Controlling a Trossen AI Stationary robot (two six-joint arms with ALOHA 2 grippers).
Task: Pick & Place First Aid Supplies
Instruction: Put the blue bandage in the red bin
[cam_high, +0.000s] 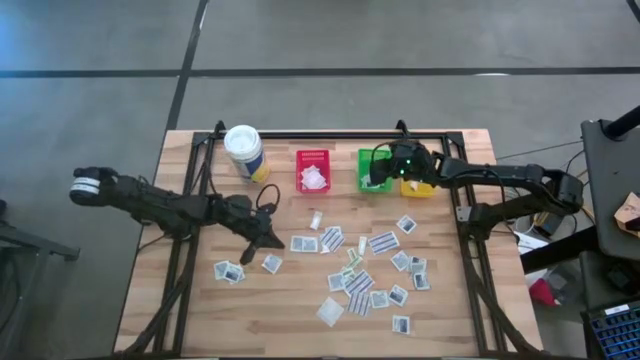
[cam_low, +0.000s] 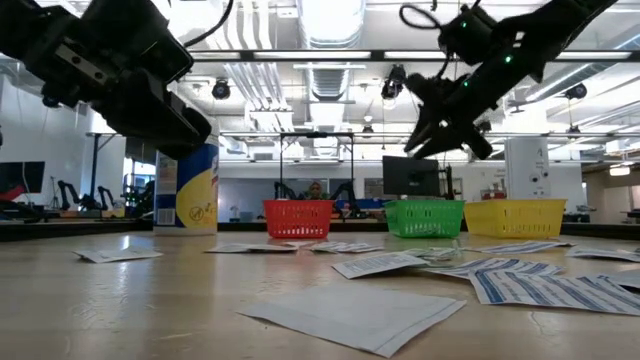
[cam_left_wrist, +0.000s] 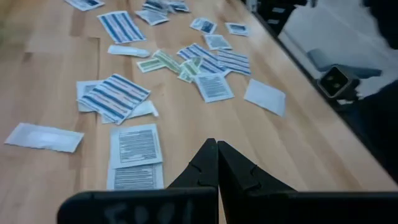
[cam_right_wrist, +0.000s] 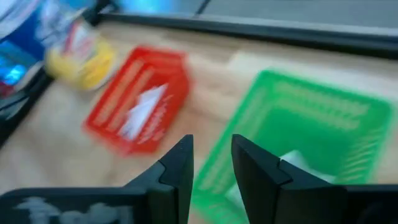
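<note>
While most small flat white paper packets (cam_high: 358, 283) lay scattered on the pale wooden slatted tabletop (cam_high: 200, 300), found a few in the red plastic bin (cam_high: 313, 170) and apparently one in the green plastic bin (cam_high: 372, 172). Right gripper (cam_high: 384, 172) above green bin, fingers parted, empty. Left gripper (cam_high: 268, 240) closed, empty, well above the table. Beyond: open lab, ceiling lights.

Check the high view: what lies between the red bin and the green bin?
Only bare table; the red bin and green bin stand apart.
</note>
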